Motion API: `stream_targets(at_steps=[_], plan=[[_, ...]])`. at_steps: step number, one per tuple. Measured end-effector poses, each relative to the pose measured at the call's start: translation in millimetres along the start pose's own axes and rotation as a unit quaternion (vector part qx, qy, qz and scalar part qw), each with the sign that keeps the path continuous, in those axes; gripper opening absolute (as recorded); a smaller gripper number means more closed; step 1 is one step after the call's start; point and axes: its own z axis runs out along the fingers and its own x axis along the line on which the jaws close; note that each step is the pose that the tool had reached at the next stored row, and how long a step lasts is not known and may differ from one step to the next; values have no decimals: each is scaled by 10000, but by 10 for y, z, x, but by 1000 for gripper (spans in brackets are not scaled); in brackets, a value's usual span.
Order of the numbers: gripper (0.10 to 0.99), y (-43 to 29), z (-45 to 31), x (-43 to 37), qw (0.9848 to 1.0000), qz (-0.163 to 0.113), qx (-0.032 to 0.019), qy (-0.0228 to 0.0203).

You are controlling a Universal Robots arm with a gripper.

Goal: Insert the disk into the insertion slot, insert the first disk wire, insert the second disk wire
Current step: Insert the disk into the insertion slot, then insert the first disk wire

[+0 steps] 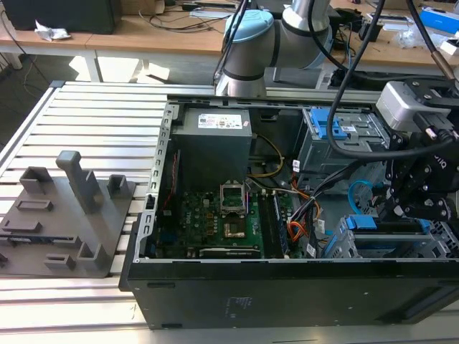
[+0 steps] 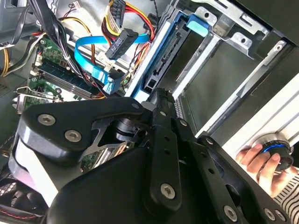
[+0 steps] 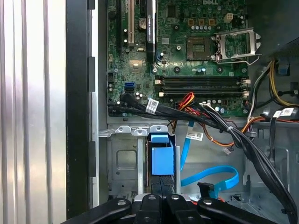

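Worktop (image 1: 86, 122): slatted metal, under the open computer case (image 1: 287, 301).
Insertion slot (image 1: 343, 247): silver cage inside the case, at the exterior view's right.
Disk (image 3: 161, 161): blue-framed, inside the case, seated edgewise in the slot.
Gripper (image 3: 161, 185): fingers together at the disk's exposed edge.

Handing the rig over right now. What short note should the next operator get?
Gripper: right at the disk's end; hold unclear.
Disk: stands on edge in the insertion slot.
Done: disk appears inserted.
Left: both wires. The blue cable and the black plug hang loose beside the disk, not plugged in.
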Motion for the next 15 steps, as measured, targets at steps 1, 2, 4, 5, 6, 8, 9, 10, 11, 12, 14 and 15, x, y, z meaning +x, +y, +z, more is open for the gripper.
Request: stream_targets(at_steps=[1, 2, 4, 5, 6, 8, 9, 10, 11, 12, 14, 15], plan=[[106, 0, 0, 0, 10000, 0, 0, 1], [106, 0, 1, 0, 10000, 0, 0, 0], [106, 0, 2, 0, 10000, 0, 0, -1], [106, -1, 1, 0, 10000, 0, 0, -1], [106, 0, 2, 0, 10000, 0, 0, -1], [106, -1, 2, 0, 10000, 0, 0, -1], [106, -1, 1, 0, 10000, 0, 0, -1], [106, -1, 2, 0, 10000, 0, 0, -1], [106, -1, 1, 0, 10000, 0, 0, -1], [106, -1, 2, 0, 10000, 0, 0, -1], [106, -23, 1, 0, 10000, 0, 0, -1], [106, -72, -2, -2, 10000, 1, 0, -1]])
